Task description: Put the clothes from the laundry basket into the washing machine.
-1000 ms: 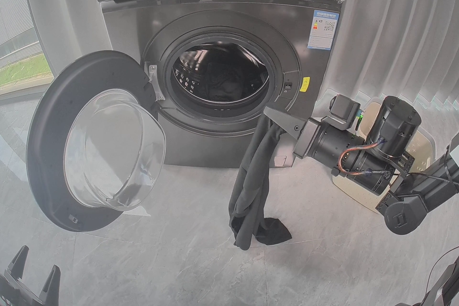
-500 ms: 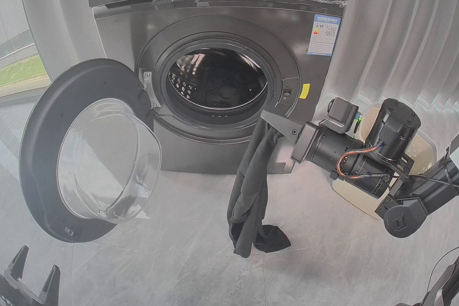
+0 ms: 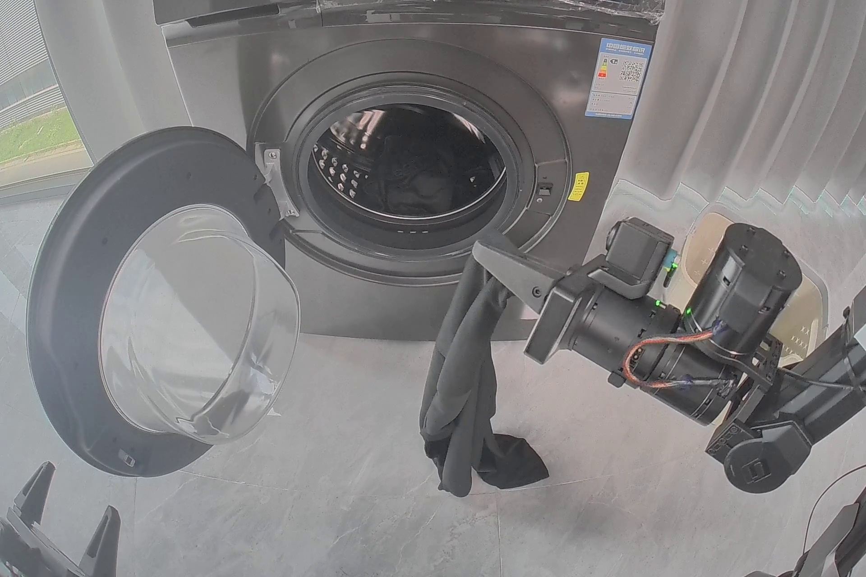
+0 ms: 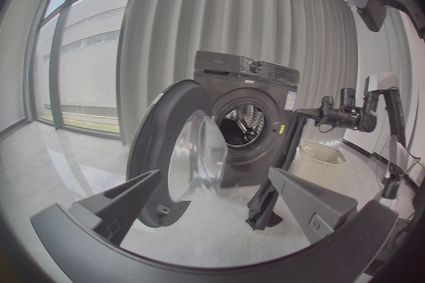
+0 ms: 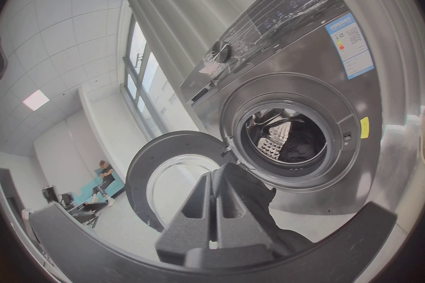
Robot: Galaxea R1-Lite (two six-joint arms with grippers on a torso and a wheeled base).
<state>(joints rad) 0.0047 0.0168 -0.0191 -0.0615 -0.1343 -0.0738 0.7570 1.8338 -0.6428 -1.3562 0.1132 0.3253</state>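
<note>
My right gripper [image 3: 483,256] is shut on a dark garment [image 3: 460,389], just below and right of the washing machine [image 3: 406,110] opening. The garment hangs down long, and its lower end rests on the floor. In the right wrist view the fingers [image 5: 212,204] pinch the cloth [image 5: 252,195] in front of the drum [image 5: 285,138], where dark clothes lie inside. The round door [image 3: 153,308] stands swung open to the left. My left gripper [image 3: 59,520] is low at the front left, open, holding nothing; the left wrist view shows its open fingers [image 4: 310,202]. The cream laundry basket [image 3: 798,308] sits behind my right arm.
Grey pleated curtains [image 3: 767,47] hang behind the machine. The floor [image 3: 316,498] is pale glossy tile. A large window [image 4: 84,58] lies to the left of the machine.
The head camera has shifted, with the machine now larger and lower in view. My right gripper with the garment has moved slightly left and toward the camera, still below the opening.
</note>
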